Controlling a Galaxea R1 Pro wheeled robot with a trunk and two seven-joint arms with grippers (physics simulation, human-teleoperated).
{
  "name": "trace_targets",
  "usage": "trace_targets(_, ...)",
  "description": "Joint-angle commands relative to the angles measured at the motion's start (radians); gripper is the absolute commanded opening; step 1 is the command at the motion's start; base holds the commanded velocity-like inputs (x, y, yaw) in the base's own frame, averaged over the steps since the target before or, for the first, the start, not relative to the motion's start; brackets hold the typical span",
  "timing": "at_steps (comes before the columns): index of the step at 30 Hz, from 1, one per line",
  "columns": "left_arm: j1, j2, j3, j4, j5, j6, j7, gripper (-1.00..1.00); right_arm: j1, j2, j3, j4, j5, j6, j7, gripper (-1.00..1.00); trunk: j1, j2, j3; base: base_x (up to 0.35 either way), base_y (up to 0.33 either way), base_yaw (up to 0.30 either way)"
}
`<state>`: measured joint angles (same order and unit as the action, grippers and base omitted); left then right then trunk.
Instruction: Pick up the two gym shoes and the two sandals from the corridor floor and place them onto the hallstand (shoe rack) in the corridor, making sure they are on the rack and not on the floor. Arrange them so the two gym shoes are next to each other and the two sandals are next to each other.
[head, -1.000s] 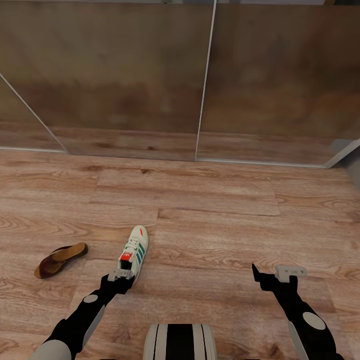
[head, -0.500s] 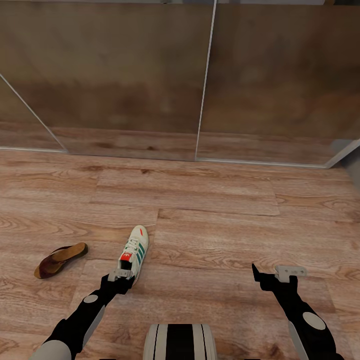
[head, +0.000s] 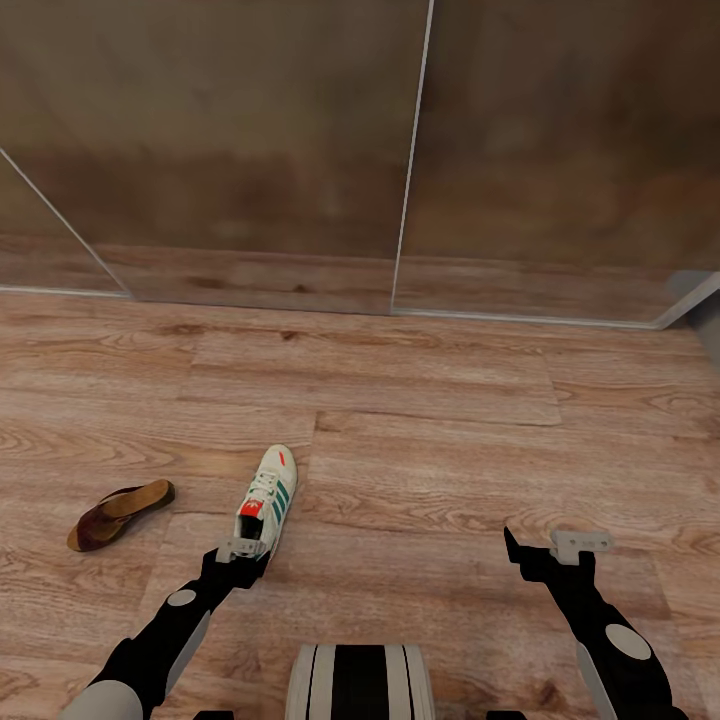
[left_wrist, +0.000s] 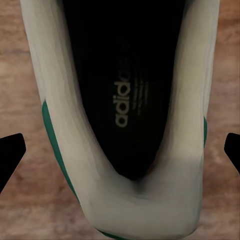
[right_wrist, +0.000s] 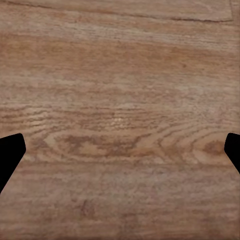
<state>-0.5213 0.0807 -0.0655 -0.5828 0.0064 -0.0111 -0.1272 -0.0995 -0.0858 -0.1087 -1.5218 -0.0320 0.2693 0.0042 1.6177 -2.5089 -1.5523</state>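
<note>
L gripper (left_wrist: 120, 150) spread wide over heel of gym shoe (head: 267, 498), straddling it for grasp, not clamped. R gripper (right_wrist: 120, 150) open above bare corridor floor (head: 450, 420), idle. Sandal (head: 118, 513) nearby.

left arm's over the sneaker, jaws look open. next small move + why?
Probably lower the left gripper straight down, then close across the heel. In the left wrist view the gym shoe sits centred between the fingertips, which stand wide apart on either side of it, not touching. The shoe lies on the floor.
</note>
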Motion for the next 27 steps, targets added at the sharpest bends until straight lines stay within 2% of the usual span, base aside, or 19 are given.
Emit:
trace_targets(1,0.0,0.001,-0.004,0.0,0.0,-0.001,0.0,1.0,0.0,0.0,0.0,-0.001,-0.003,0.005,0.0,1.0,0.0,0.0,-0.001,0.0,0.0,0.0)
trace_targets(16,0.0,0.001,-0.004,0.0,-0.002,-0.001,0.0,1.0,0.0,0.0,0.0,-0.001,-0.003,0.005,0.0,1.0,0.0,0.0,-0.001,0.0,0.0,0.0)
trace_targets(17,0.0,0.001,-0.003,0.0,-0.001,-0.002,0.0,-1.0,0.0,0.0,0.0,-0.001,-0.003,0.006,0.0,1.0,0.0,0.0,-0.001,0.0,0.0,0.0)
trace_targets(27,0.0,0.002,-0.001,0.0,0.005,-0.015,0.006,-1.0,0.0,0.0,0.0,-0.001,-0.003,0.005,0.0,1.0,0.0,0.0,-0.001,0.0,0.0,0.0)
